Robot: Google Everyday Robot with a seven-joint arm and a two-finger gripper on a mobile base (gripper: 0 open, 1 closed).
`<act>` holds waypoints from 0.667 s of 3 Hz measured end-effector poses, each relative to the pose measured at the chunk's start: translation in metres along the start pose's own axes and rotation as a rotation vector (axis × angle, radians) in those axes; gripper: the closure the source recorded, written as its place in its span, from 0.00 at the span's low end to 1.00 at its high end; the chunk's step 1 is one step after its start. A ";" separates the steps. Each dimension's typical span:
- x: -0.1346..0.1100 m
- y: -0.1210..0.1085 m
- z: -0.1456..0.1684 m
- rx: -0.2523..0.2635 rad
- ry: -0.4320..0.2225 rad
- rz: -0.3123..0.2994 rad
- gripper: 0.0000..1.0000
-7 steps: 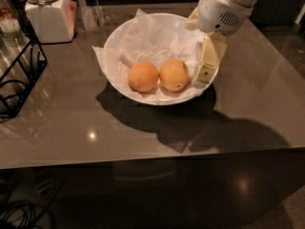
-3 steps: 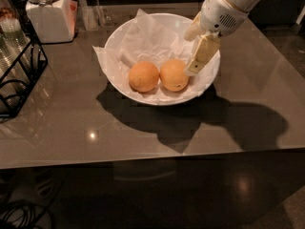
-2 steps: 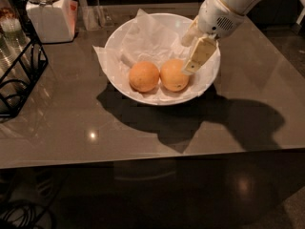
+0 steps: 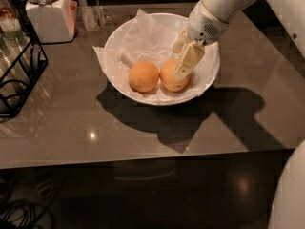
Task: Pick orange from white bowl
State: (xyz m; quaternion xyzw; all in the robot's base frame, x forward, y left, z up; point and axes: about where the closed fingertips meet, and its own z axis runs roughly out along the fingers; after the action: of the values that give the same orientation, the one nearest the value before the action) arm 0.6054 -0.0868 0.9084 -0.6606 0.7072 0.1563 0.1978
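Observation:
Two oranges lie side by side in the white bowl, which is lined with crumpled white paper. The right orange is slightly paler; the left orange is a deeper colour. My gripper comes down from the upper right, inside the bowl, at the right orange's upper right side. It is open: one cream finger overlaps the orange's right edge and the other sits behind it near the paper. It holds nothing.
A white square lidded jar stands at the back left. A black wire rack sits at the left edge. The bowl rests on a glossy grey table whose front edge is near.
My gripper has moved left from the bowl's right rim to the right orange. The oranges and the bowl have not moved.

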 end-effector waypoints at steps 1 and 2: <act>0.000 -0.005 0.018 -0.049 -0.004 0.008 0.26; 0.002 -0.009 0.034 -0.093 -0.004 0.022 0.24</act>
State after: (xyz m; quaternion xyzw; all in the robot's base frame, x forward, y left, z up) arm 0.6170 -0.0730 0.8785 -0.6607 0.7061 0.1925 0.1666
